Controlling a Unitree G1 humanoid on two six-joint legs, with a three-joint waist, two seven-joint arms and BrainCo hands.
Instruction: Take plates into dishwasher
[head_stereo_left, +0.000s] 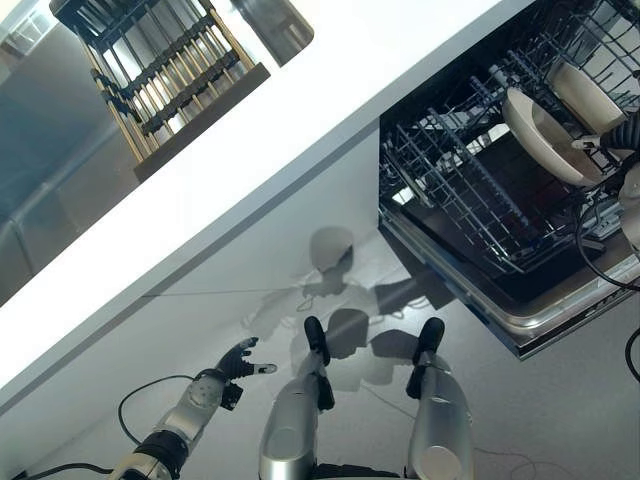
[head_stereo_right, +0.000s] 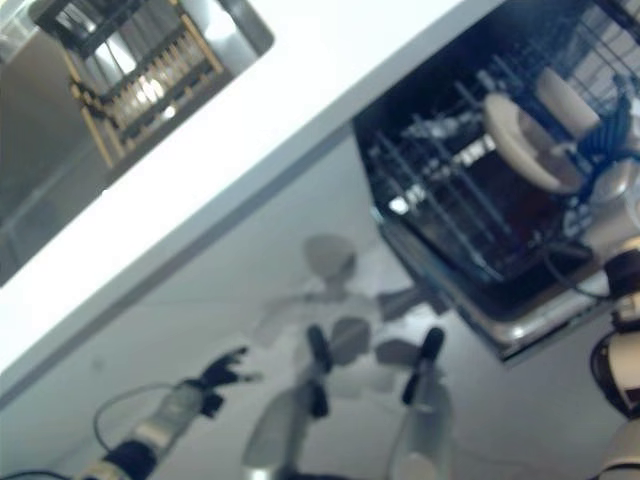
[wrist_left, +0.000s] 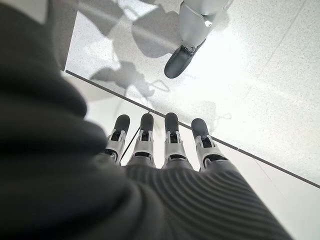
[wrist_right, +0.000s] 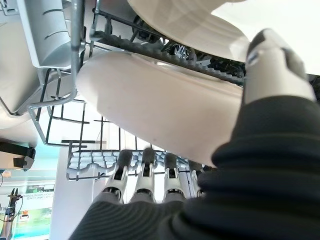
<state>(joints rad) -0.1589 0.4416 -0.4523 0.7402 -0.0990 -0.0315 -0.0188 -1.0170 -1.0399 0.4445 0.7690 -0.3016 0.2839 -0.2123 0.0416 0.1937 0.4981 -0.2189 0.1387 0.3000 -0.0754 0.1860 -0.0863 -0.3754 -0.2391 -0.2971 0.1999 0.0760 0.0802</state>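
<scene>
Nearest to me, low on the left, I note the left hand (head_stereo_left: 236, 362) hanging clear of everything above the pale speckled floor (wrist_left: 260, 85), its fingers (wrist_left: 171, 137) straight and relaxed, holding nothing.

On the right side, the right hand (wrist_right: 265, 75) is at the dishwasher rack (head_stereo_left: 470, 190). I see its thumb lying over the rim of a plate (wrist_right: 160, 110) while the fingers (wrist_right: 145, 180) run beneath it, and the hand is letting go of that plate. The plate is cream-coloured, smooth and glossy, round with a shallow dished profile. It stands on edge among the rack's tines, near the right end of the rack. A second plate (head_stereo_left: 588, 95) of the same cream glaze stands on edge just beyond it, farther in; I cannot tell whether the two touch.

The rack is dark coated wire, a grid of thin bars with upright prongs, drawn out over the open dishwasher door (head_stereo_left: 540, 320), which has a metallic edge and a dark inner panel.

Above the machine runs a white countertop (head_stereo_left: 300, 120), smooth and flat, with a plain pale cabinet front below it. At the far left on the counter sits a drying rack (head_stereo_left: 165, 70) with wooden-looking slats and dark bars, over a steel sink (head_stereo_left: 275, 25).
</scene>
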